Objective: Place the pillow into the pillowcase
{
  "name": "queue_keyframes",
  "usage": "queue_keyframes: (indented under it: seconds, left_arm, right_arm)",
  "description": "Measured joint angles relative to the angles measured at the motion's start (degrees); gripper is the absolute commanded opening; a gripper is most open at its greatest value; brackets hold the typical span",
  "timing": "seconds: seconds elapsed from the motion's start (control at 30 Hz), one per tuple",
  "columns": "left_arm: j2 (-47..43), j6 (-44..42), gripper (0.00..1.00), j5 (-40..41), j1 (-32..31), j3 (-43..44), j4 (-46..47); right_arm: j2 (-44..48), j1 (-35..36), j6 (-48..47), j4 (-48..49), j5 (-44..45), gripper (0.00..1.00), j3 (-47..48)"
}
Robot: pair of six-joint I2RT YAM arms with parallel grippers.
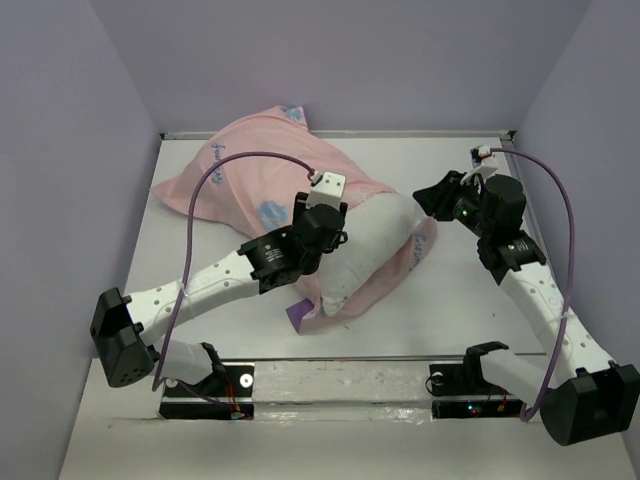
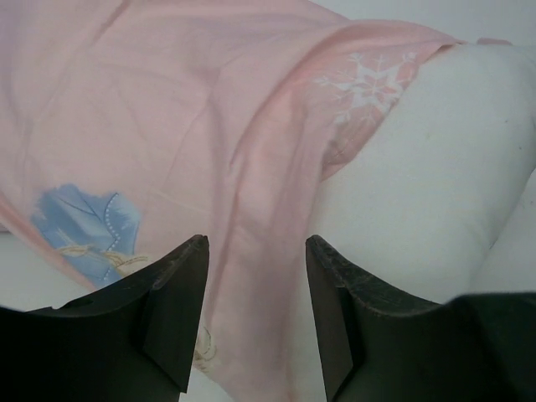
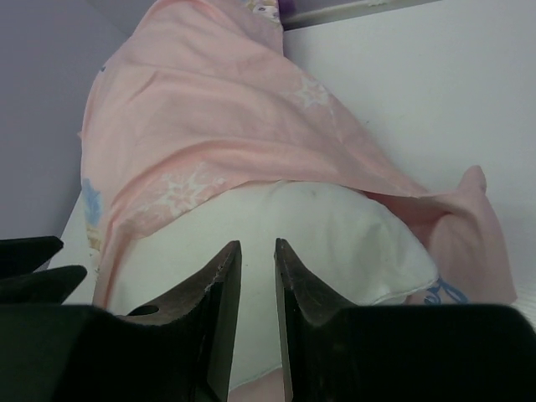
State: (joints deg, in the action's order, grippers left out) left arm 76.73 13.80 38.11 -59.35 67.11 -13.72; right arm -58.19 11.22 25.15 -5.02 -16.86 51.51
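Pink, thin printed-fabric pillowcase (image 1: 250, 165) sprawls over the far left of the white table (image 1: 470, 290) from above; the plump white rectangular pillow (image 1: 365, 250) pokes out of its mouth, roughly half swallowed by my reckoning; left gripper (image 1: 335, 232) hovers over the mouth's edge, right gripper (image 1: 432, 197) sits just beside the pillow's bare end, handy for a shove.

Left wrist: jaws well apart, nothing between them, pillowcase (image 2: 167, 126) edge right below; lined up to pinch and drag, I'd say.

Right wrist: jaws barely parted, empty, aimed at the pillow (image 3: 327, 226) under the pink lip.
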Motion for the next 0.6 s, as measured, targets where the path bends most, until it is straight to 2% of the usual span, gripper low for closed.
queue_keyframes:
  seconds: [0.1, 0.17, 0.2, 0.37, 0.43, 0.57, 0.6]
  left_arm:
    - [-1.9, -0.2, 0.58, 0.7, 0.2, -1.7, 1.3]
    - [-1.9, -0.7, 0.5, 0.5, 0.6, -2.5, 2.0]
    - [-1.8, -1.0, 0.47, -0.5, 1.2, -3.0, 2.4]
    - [-0.4, -2.4, 0.43, -4.7, 4.5, -4.9, 5.2]
    - [0.4, -3.1, 0.39, -6.6, 4.7, -5.2, 6.5]
    - [0.9, -4.0, 0.4, -8.9, 4.8, -5.3, 8.4]
    - [0.9, -4.1, 0.45, -9.7, 4.9, -5.3, 8.9]
  right_arm:
    - [0.2, 0.0, 0.7, 0.7, -2.6, 0.3, -1.2]
    - [0.3, 0.1, 0.9, 1.4, -4.0, 0.31, -2.4]
    - [0.5, 0.2, 0.9, 1.6, -4.6, 0.31, -3.3]
    - [0.9, 0.9, 1.4, 1.6, -5.7, 0.31, -6.2]
    - [0.9, 1.3, 1.7, 1.6, -6.1, 0.31, -6.8]
    - [0.9, 2.1, 1.8, 1.7, -6.4, 0.31, -7.5]
    - [0.8, 2.3, 1.9, 1.6, -6.4, 0.31, -7.6]
